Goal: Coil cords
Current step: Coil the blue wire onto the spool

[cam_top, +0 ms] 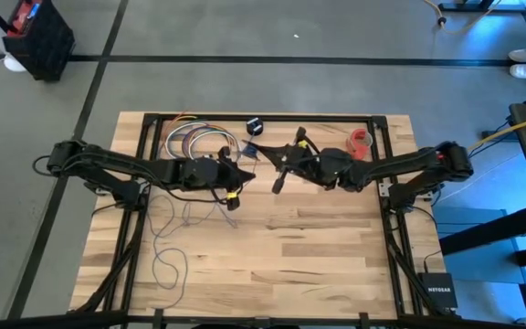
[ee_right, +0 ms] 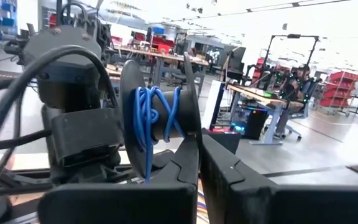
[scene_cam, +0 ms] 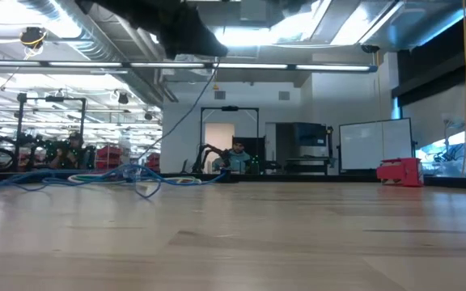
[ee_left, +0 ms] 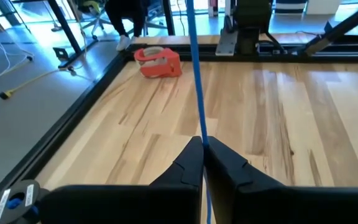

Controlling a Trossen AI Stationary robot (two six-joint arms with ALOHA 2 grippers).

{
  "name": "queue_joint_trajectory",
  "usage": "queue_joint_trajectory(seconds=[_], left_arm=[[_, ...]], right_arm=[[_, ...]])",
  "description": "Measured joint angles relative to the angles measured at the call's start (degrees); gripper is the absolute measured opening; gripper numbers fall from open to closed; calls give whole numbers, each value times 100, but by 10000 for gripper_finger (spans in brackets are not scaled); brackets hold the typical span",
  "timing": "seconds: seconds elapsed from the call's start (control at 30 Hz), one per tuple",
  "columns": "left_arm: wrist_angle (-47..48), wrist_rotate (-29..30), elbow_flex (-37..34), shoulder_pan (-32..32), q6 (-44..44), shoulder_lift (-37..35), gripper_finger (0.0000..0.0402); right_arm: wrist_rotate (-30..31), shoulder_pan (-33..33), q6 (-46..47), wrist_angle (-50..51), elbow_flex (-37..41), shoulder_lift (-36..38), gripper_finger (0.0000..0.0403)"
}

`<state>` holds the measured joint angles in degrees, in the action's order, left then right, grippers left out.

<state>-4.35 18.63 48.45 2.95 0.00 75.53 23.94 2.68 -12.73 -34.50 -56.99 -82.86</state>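
Blue cord (ee_left: 196, 74) is thin, limp, light; pinched taut by left fingers (ee_left: 205, 163). Spool (ee_right: 154, 121) is gripped in right fingers (ee_right: 199, 163), partly wound.

Left gripper (ee_left: 202, 163) has its dark fingers pinched on the thin blue cord (ee_left: 195, 74), running straight to 12 o'clock. Red plastic tape dispenser (ee_left: 158, 62) sits around 11 on the pale wooden tabletop (ee_left: 278, 112).
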Motion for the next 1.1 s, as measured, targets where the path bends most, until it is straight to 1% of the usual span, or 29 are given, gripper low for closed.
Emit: queue_joint_trajectory(seconds=[0.3, 0.4, 0.5, 0.7, 0.87, 0.97, 1.03, 1.1], left_arm=[[32, 9, -2, -52, 168, -1, 4], [121, 316, -10, -75, 346, -77, 3], [285, 590, -33, -77, 503, -348, 6], [706, 635, -33, -79, 524, -1279, 2], [913, 615, -33, -28, 365, -1922, 6], [1022, 519, -31, 71, 253, -2091, 4], [1021, 444, -31, 145, 181, -2099, 2], [958, 410, -30, 197, 137, -2055, 3]], right_arm=[[-200, 48, -15, 227, 2, 171, 8], [-177, 191, -32, 459, 1, 214, 8], [-54, 366, -126, 739, -10, 254, 8], [278, 664, -375, 1598, -29, 329, 8], [540, 667, -391, 2245, -26, 286, 8], [1074, 612, -415, 2402, -26, 122, 8], [1157, 549, -483, 2380, -28, 22, 8], [1097, 464, -488, 2322, -28, -144, 8]])
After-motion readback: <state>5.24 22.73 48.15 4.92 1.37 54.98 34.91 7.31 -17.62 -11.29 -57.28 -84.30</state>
